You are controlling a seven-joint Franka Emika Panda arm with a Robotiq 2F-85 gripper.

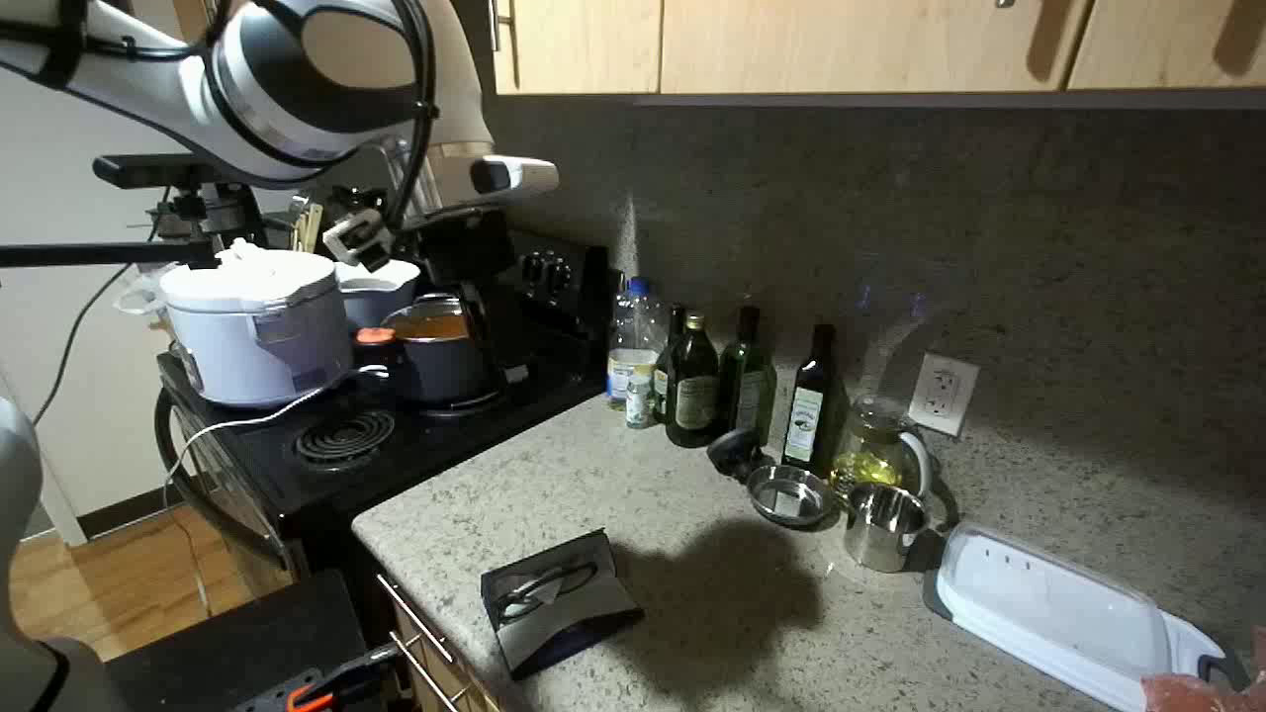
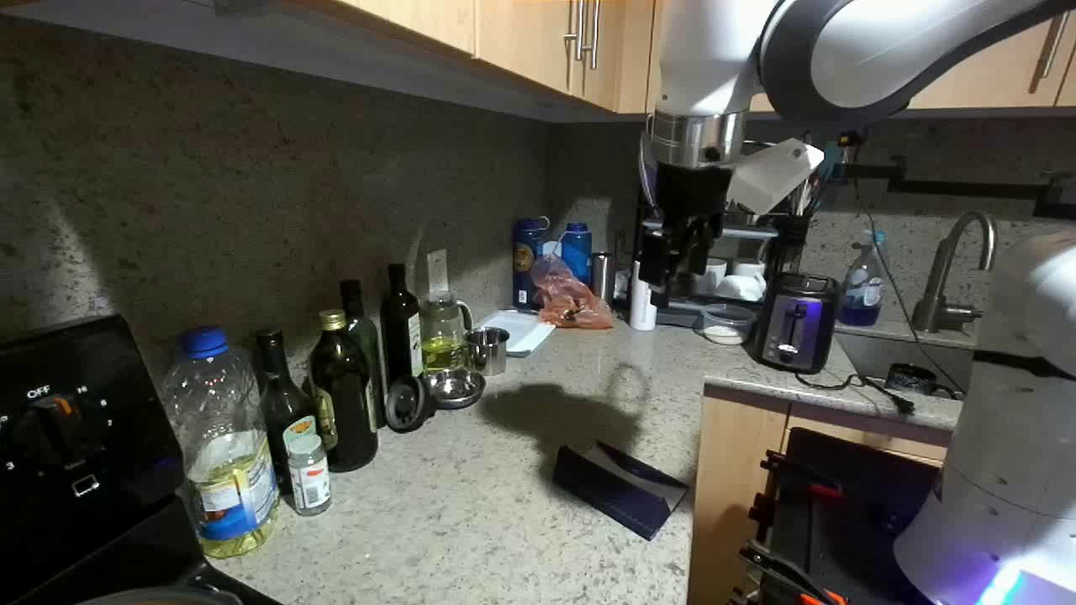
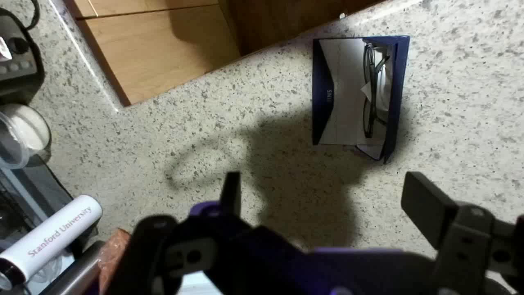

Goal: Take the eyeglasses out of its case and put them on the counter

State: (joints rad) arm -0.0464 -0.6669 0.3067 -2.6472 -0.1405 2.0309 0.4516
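The eyeglasses, with thin dark frames, lie inside the open case with a small white paper tag. The case is dark blue-black with a pale lining and rests near the front edge of the counter. In an exterior view the glasses show in the case. In an exterior view the case shows its outer side, and its walls hide the glasses. My gripper is open and empty, high above the counter and apart from the case. It also hangs in an exterior view.
Several bottles, a glass jug, a steel cup and a steel bowl stand along the back wall. The black stove holds pots. A white tray lies along the wall. A toaster stands near the sink.
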